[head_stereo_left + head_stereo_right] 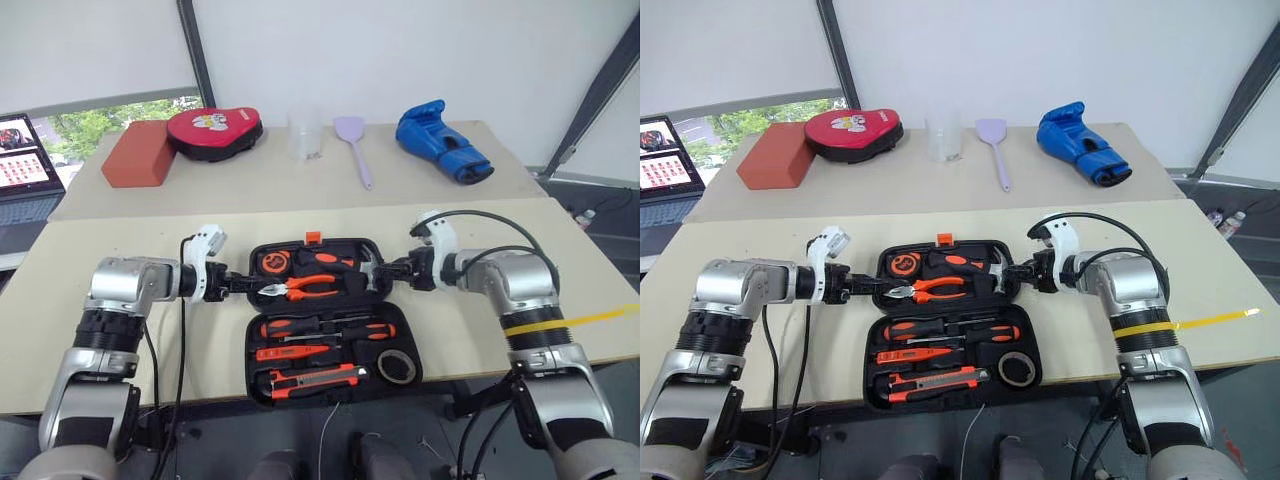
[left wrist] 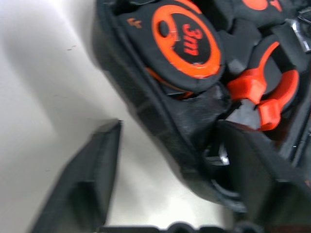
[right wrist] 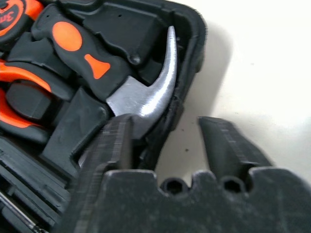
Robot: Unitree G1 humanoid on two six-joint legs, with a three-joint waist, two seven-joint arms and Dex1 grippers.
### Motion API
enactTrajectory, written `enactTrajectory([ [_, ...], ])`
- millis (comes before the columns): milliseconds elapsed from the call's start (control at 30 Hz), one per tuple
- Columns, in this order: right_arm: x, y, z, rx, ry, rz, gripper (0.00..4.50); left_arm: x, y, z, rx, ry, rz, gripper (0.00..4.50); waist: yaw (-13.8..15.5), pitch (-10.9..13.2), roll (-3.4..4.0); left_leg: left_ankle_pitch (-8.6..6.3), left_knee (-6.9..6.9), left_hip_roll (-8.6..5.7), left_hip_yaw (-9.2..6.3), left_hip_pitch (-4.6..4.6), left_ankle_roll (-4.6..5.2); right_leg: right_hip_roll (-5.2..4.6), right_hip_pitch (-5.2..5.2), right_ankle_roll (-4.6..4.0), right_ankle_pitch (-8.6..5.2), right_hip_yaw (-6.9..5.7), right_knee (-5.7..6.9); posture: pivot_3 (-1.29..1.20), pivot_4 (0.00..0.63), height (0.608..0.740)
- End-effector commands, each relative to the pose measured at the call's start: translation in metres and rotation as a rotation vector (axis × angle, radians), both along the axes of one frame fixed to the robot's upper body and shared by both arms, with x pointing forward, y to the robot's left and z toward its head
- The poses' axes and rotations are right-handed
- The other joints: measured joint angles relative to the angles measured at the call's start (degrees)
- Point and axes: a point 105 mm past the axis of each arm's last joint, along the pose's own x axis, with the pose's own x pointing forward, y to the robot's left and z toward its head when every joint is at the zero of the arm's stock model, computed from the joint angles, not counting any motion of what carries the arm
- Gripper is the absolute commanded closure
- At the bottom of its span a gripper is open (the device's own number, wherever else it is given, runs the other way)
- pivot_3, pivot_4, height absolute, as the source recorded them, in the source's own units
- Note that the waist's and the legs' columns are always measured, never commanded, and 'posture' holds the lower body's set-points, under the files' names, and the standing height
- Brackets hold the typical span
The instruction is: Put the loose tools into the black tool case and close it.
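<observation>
On the near table (image 1: 120, 330), the black tool case (image 1: 334, 320) lay open, with screwdrivers (image 1: 325, 329), utility knife (image 1: 316, 380), tester pen (image 1: 293, 352) and tape roll (image 1: 397, 367) seated in its front half. The left gripper (image 2: 165, 174) straddled the far half's left wall, fingers parted; the right gripper (image 3: 167, 145) likewise spanned the right wall by the hammer (image 3: 146, 92). Beyond lay a red pad (image 1: 214, 131), brick-red block (image 1: 137, 155), clear cup (image 1: 305, 134), lilac spatula (image 1: 355, 145) and blue glove (image 1: 443, 141).
</observation>
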Motion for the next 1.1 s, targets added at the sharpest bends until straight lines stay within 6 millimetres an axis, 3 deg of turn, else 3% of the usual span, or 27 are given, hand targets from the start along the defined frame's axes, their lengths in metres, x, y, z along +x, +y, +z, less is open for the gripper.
enactTrajectory([
  [33,0.002,0.004,0.007,0.026,-0.028,-0.005,3.43,-0.005,-0.003,0.001,-0.003,-0.022,-0.022,2.96,0.0,0.0,0.01,0.02,0.0,0.0,0.0,0.05,-0.05,-0.01,0.04,-0.01,0.0,0.05,0.03,0.0,0.15,0.74],
  [133,0.0,0.01,0.008,0.032,-0.032,0.005,4.43,-0.008,-0.006,-0.001,-0.013,-0.028,-0.029,3.96,0.2,0.0,0.02,0.03,0.0,0.01,0.0,0.23,-0.16,0.0,0.21,-0.02,0.01,0.12,0.05,0.0,0.15,0.74],
  [200,0.0,0.013,0.01,0.038,-0.043,0.009,4.5,-0.008,-0.008,0.001,-0.018,-0.07,-0.039,4.49,0.3,0.0,0.03,0.01,-0.05,0.01,0.0,0.53,-0.17,0.0,0.51,-0.01,0.0,0.15,0.03,0.0,0.15,0.74],
  [267,0.0,0.014,0.011,0.042,-0.051,0.006,4.5,-0.008,-0.01,0.003,-0.024,-0.096,-0.046,4.49,0.3,0.0,0.03,-0.12,-0.08,0.02,-0.01,0.56,-0.37,0.0,0.55,-0.01,0.0,0.16,0.02,0.0,0.15,0.74],
  [367,0.015,0.014,0.049,-0.034,-0.365,-0.021,4.5,0.006,-0.019,0.04,-0.086,-0.336,-0.051,4.49,0.4,0.0,0.03,-0.1,-0.08,0.01,-0.01,0.55,-0.35,0.0,0.52,-0.01,0.0,0.15,0.05,0.0,0.15,0.74],
  [533,0.019,0.015,0.087,-0.002,-0.599,-0.062,4.5,0.023,-0.022,0.082,-0.07,-0.662,-0.015,4.49,0.5,0.0,0.0,-0.01,0.09,0.01,0.03,-0.09,-0.31,0.01,-0.12,-0.1,0.09,0.1,0.09,0.0,0.15,0.74],
  [633,0.018,0.013,0.098,-0.09,-0.755,-0.066,4.5,0.026,-0.025,0.089,-0.014,-0.772,-0.036,4.49,0.1,0.0,0.01,0.15,0.06,0.05,0.03,-0.56,-0.06,0.03,-0.63,-0.19,0.14,-0.05,0.18,0.0,0.15,0.74],
  [733,0.013,0.013,0.087,-0.147,-0.81,-0.035,4.5,0.021,-0.03,0.077,0.08,-0.839,-0.11,4.49,-0.5,0.0,0.01,0.15,0.12,0.03,0.08,-0.84,-0.05,0.0,-0.94,-0.21,0.15,-0.12,0.25,0.0,0.15,0.74],
  [833,0.008,0.01,0.061,-0.239,-0.821,0.009,4.5,0.017,-0.029,0.059,0.22,-0.942,-0.152,4.49,-0.8,0.0,0.01,0.15,0.03,0.0,0.11,-0.82,-0.05,0.0,-0.95,-0.2,0.15,-0.12,0.13,0.0,0.15,0.74],
  [967,-0.013,0.007,0.027,-0.331,-0.876,0.079,4.5,0.016,-0.007,0.034,0.315,-1.015,0.013,4.49,-0.6,-0.1,-0.04,0.15,-0.21,0.02,0.14,-0.48,-0.05,0.03,-0.78,-0.21,0.15,-0.12,0.04,0.0,0.15,0.74],
  [1100,-0.033,-0.005,0.018,-0.334,-0.915,0.082,4.5,0.001,0.009,0.023,0.3,-0.985,0.107,4.49,-0.6,-0.2,-0.03,0.14,-0.33,0.08,0.23,0.06,-0.07,0.07,-0.34,-0.24,0.15,0.02,-0.03,0.0,0.15,0.74],
])
